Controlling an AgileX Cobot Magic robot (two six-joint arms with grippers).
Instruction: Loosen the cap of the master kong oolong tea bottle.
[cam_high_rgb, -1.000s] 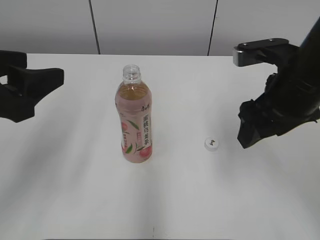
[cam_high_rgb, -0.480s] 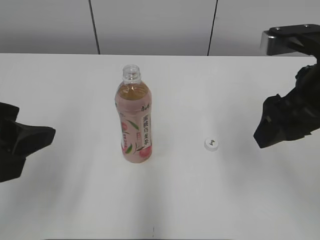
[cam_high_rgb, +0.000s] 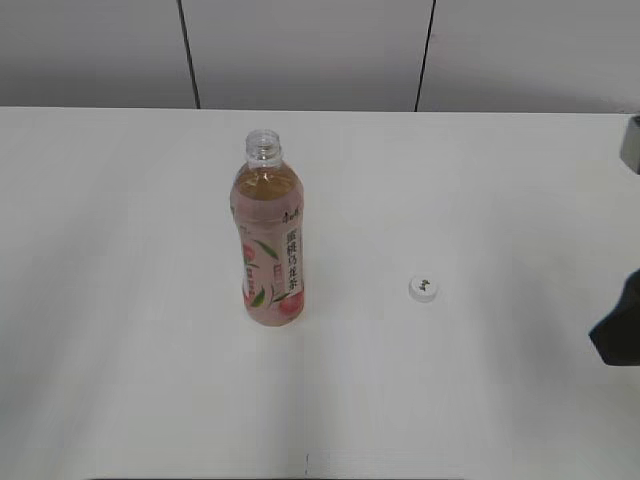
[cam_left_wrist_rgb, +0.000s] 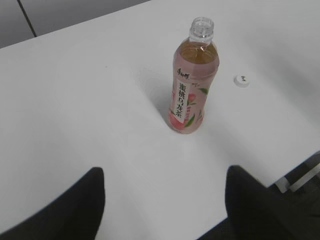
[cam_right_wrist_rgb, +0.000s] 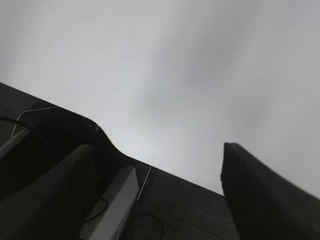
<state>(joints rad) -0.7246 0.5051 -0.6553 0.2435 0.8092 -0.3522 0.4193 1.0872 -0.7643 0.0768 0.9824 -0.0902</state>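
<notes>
On the white table, near its middle, the tall clear plastic master kong oolong tea bottle of amber tea with a pink peach label stands upright, and its threaded neck is bare. The small round white plastic cap lies flat on the table to the right of the bottle in the exterior view, well apart from it, with its dark mark facing up. Judged from this layout, the loosening is complete and the step in hand is clearing the arms; to do it well, keep both arms away from the open bottle, which would spill if tipped, and leave the cap undisturbed. The left gripper appears in the left wrist view as two dark fingers spread wide apart and empty, on the near side of the bottle and not touching it. The right gripper likewise shows two dark fingers set apart with nothing between them, over the table edge. In the exterior view only a dark fragment of the right arm shows at the right border; the left arm is out of frame. The right wrist view is blurred, showing neither bottle nor cap.
</notes>
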